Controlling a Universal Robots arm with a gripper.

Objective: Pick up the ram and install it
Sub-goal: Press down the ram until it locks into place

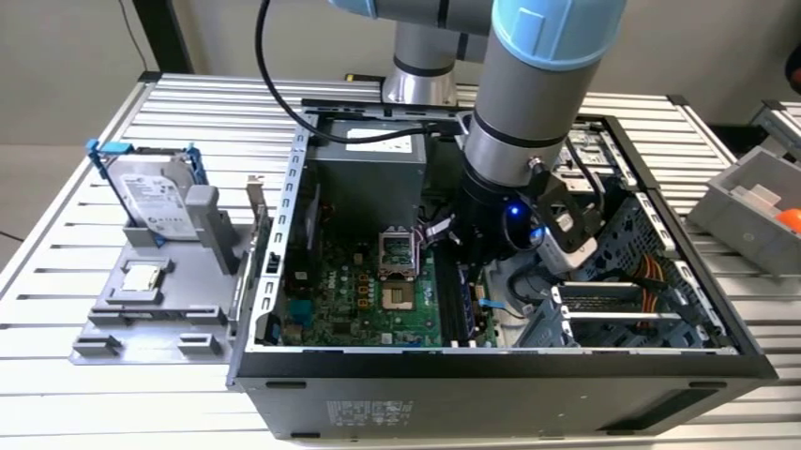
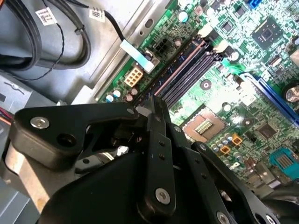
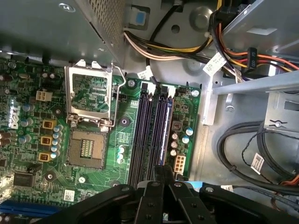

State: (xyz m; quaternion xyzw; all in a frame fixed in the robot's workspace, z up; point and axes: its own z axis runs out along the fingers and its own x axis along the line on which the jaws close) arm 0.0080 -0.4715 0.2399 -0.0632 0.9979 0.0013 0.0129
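Ribbed aluminium table (image 1: 75, 281), slatted and matte, carries everything; its far edges are cut off in the exterior view. Robot arm (image 1: 538, 84): grey tube with pale blue joint caps, reaching down into the case and hiding the middle of the bay behind it. Computer case (image 1: 501, 375): black sheet-metal box, open-topped, with bare steel panels and perforated shielding inside. Green motherboard (image 3: 124, 121), glossy and studded with round capacitors; one side runs out of frame in both wrist views. Grey plastic fixture (image 1: 150, 319) sits at the exterior view's left, beside the case, holding a silver hard drive (image 1: 157, 202) upright in a blue frame and a small square processor chip (image 1: 141, 277) lying flat. Bundled cables (image 3: 243, 154), black and rubbery, lie next to the board.

Gripper (image 3: 161, 171): black, angular linkages with bright screw heads. Its fingers are drawn together, tips all but meeting, just over one end of the memory slots (image 3: 147, 130), which are long, narrow, parallel and dark. Whether anything is pinched between the tips cannot be made out. Open processor socket (image 3: 86, 149), square, its metal frame hinged up.

Ram (image 3: 162, 130): seemingly the thin dark strip edge-on along the slot nearest the tips; hard to separate from the slot itself, and seating cannot be judged.
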